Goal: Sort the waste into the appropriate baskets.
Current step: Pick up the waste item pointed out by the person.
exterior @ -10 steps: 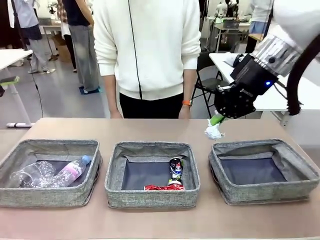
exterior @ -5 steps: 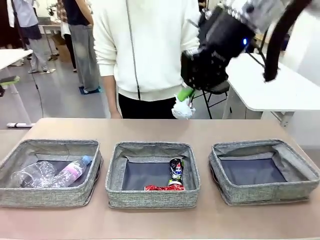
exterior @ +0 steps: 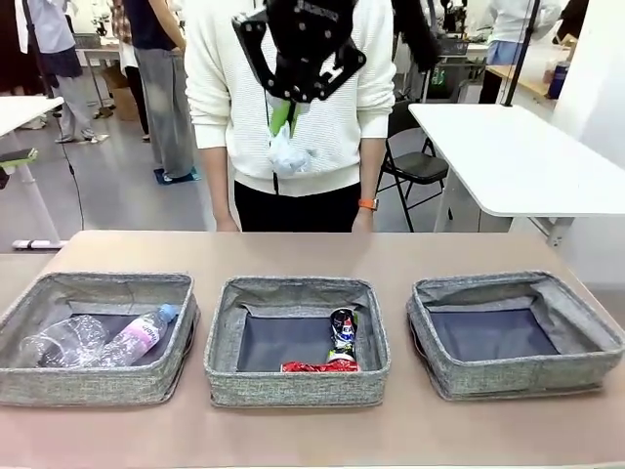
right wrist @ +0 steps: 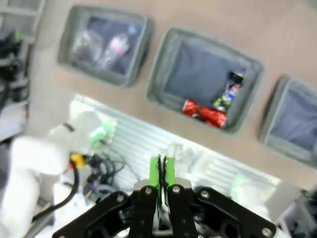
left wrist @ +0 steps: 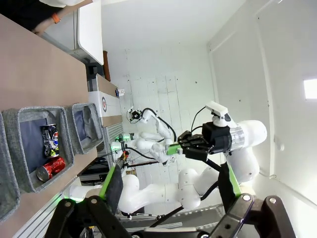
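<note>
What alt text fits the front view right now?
The right gripper, shut on a paper wad, hangs high over the middle basket, in front of a person. That basket holds two cans, the left basket bottles, and the right basket nothing.

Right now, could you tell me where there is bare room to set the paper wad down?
The right basket has a bare floor. The tabletop strip behind the baskets is bare too. The left basket is crowded with clear plastic bottles; the middle basket holds two cans at its front.
</note>
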Controlling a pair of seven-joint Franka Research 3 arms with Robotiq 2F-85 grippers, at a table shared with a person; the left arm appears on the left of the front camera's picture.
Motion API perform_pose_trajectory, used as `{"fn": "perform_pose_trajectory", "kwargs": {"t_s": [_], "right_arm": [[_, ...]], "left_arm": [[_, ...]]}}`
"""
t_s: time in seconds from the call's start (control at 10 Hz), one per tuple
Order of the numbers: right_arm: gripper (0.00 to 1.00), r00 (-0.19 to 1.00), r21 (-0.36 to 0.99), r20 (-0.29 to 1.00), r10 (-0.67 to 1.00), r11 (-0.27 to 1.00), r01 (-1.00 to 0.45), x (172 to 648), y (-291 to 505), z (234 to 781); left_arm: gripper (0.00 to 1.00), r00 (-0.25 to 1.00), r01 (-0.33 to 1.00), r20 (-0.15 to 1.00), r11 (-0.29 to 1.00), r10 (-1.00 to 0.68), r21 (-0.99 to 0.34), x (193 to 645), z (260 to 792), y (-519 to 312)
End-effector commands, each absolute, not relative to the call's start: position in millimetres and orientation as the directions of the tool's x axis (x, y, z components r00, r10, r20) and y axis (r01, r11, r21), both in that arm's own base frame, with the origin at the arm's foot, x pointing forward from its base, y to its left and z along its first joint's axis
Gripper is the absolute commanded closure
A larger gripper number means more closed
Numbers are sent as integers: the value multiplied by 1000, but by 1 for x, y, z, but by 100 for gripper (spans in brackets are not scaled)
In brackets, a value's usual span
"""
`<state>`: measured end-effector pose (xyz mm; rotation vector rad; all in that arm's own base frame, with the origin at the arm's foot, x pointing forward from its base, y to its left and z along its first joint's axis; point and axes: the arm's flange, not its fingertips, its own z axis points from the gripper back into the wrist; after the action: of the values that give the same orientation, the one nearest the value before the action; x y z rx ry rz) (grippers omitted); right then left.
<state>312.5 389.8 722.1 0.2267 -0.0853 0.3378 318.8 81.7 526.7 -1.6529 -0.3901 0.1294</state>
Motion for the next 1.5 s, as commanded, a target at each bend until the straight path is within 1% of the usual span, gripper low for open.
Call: {"fn": "perform_pose_trajectory", "kwargs": {"t_s": [0.0,0.3,0.5,0.6,0.7,1.4], "right_arm": [[96,952,95,120,282,951,-294,318,406,748],[96,956,34,141,259,963,-266,316,409,778],[96,955,35,173,242,967,-252,320,405,795],[96,954,55,177,240,966,-253,324,407,790],[96,948,44,165,273,958,-284,314,390,778],[96,948,44,165,273,958,-284,314,390,778]], "left_arm": [[0,930,199,161,-84,330,-976,318,529,81],[0,930,199,161,-84,330,-976,318,529,81],[0,930,199,161,-84,330,-976,318,529,81],[0,930,199,161,-84,330,-976,318,529,81],[0,930,199,161,-84,330,-976,318,529,81],[0,930,199,161,-84,330,-976,318,529,81]]}}
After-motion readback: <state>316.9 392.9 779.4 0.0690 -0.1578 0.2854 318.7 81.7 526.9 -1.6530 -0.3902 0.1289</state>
